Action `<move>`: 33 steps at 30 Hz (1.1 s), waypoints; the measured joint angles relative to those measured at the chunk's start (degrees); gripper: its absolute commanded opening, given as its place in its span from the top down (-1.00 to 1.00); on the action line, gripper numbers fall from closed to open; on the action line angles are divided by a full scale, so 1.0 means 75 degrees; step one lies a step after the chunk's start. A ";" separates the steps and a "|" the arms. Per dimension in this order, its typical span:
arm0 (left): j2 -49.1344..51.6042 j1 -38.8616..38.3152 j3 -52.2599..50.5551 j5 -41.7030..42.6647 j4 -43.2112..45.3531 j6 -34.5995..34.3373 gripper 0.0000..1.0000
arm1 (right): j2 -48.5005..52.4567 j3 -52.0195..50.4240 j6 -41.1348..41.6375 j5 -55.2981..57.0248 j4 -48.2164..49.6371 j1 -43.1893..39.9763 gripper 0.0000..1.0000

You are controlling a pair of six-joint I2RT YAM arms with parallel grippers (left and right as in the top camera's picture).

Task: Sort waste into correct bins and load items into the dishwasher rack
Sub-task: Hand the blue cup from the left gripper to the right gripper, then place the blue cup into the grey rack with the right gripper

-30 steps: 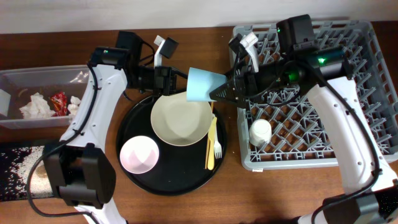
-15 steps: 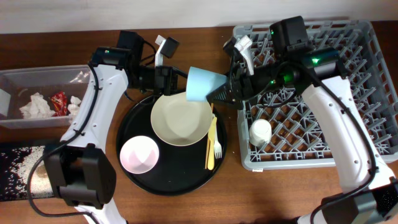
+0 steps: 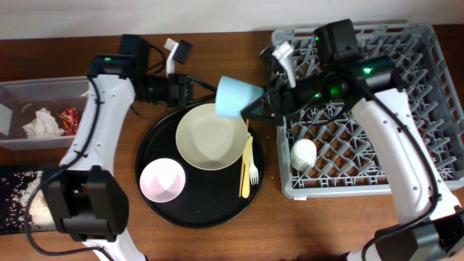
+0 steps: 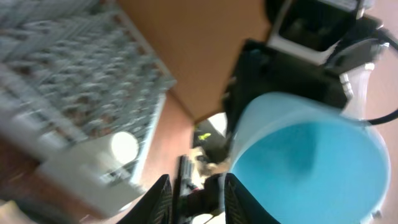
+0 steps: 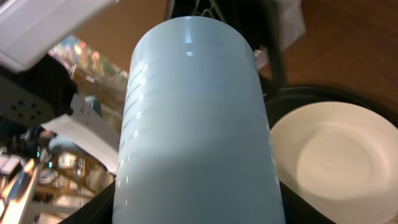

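A small blue cup [image 3: 235, 98] hangs on its side above the far edge of the round black tray [image 3: 196, 214]. My right gripper [image 3: 259, 109] is shut on its base end; in the right wrist view the cup [image 5: 196, 124] fills the space between both black fingers [image 5: 93, 208]. My left gripper [image 3: 185, 90] stands open just left of the cup's mouth, apart from it. In the left wrist view the cup [image 4: 311, 162] sits to the right of the empty left gripper [image 4: 198, 186]. The grey dishwasher rack [image 3: 406, 87] holds a cream cup [image 3: 303, 154].
On the tray lie a cream plate [image 3: 212, 136], a pink bowl [image 3: 162, 180], a fork [image 3: 254, 172] and chopsticks [image 3: 245, 170]. At far left, the clear tub [image 3: 43, 90] holds tissues [image 3: 40, 123] and a red wrapper [image 3: 67, 119]. A black bin [image 3: 18, 203] with white grains sits below it.
My left gripper let go of the blue cup, opened and drew back to the left. My right gripper closed on the cup, which stays in place.
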 measured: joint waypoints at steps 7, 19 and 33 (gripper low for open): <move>0.0000 0.1157 0.0009 -0.3844 -0.0210 -0.1480 0.54 | -0.0819 0.0003 0.2570 0.4176 -0.1163 -0.2296 0.15; 0.0000 0.1137 0.0009 -0.6991 -0.0525 -0.2142 -0.99 | -0.0455 -0.0006 0.3620 0.8702 -0.3264 -0.2617 0.23; 0.0000 0.1137 0.0009 -0.7038 -0.0533 -0.2142 -0.99 | 0.0064 -0.0026 0.3622 0.8005 -0.2276 -0.1431 0.41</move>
